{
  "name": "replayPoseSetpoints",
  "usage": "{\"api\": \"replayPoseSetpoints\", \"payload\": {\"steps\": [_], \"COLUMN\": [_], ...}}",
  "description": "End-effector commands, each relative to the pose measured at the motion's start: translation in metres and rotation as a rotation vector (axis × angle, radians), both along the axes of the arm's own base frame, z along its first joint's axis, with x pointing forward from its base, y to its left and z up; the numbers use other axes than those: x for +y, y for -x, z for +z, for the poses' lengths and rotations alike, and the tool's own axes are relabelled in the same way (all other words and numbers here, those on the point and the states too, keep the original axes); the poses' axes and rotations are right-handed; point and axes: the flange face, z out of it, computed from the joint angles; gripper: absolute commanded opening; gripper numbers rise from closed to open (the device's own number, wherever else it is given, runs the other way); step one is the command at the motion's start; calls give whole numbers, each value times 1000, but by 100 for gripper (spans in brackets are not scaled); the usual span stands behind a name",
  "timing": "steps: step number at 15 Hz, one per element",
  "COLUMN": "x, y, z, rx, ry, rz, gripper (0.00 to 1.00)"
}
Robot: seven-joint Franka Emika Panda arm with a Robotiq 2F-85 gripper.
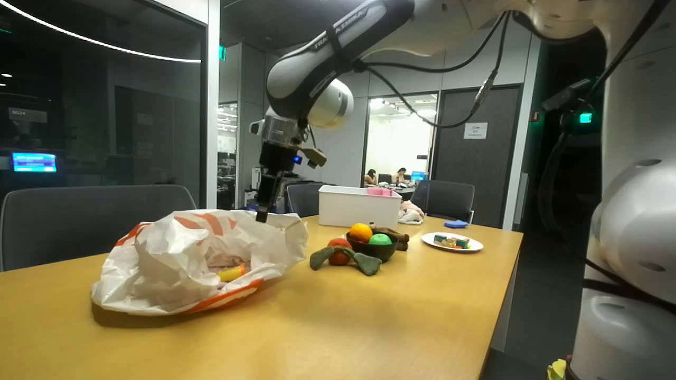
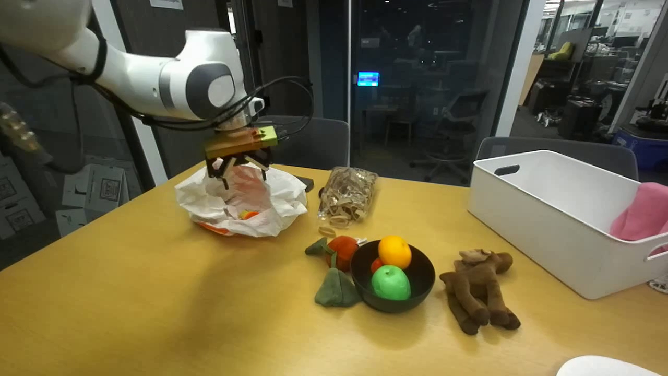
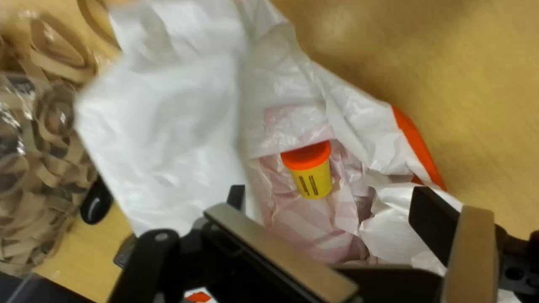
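A crumpled white plastic bag with orange print lies open on the table, in both exterior views point(image 1: 158, 274) point(image 2: 284, 201) and the wrist view point(image 3: 177, 126). A small yellow tub with an orange lid point(image 3: 313, 181) lies in the bag's mouth. It also shows in both exterior views point(image 1: 231, 273) point(image 2: 247, 214). My gripper point(image 2: 245, 179) is above the bag, pointing down, its fingers wide apart. In the wrist view the gripper point(image 3: 330, 203) has nothing between its fingers, and the tub lies ahead of them. Whether a fingertip touches the bag's rim, I cannot tell.
A clear packet of tan bands point(image 2: 348, 196) lies beside the bag. Nearby are a black bowl point(image 2: 360, 277) of toy fruit, a red plush with green leaves point(image 2: 343, 250), a brown plush animal point(image 2: 477, 290), a white bin point(image 2: 532, 230) and a white plate point(image 1: 478, 245).
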Motion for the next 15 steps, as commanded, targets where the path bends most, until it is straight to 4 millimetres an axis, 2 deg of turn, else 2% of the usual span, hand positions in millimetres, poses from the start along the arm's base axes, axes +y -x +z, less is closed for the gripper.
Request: {"api": "replayPoseSetpoints", "payload": {"steps": [1,3,5,10,13,15], "x": [-40,-69,-99,-171,-197,-202], "y": [52,65,69,58,49,42], "z": [52,64,63,21,-10,-34], "rx": [50,70,68,33,9,7], "ry": [-35,-63,-98,-115,-69,-26], "rz": [-184,-289,-391,-576,-590,-590], "gripper": [100,100,100,100,100,100]}}
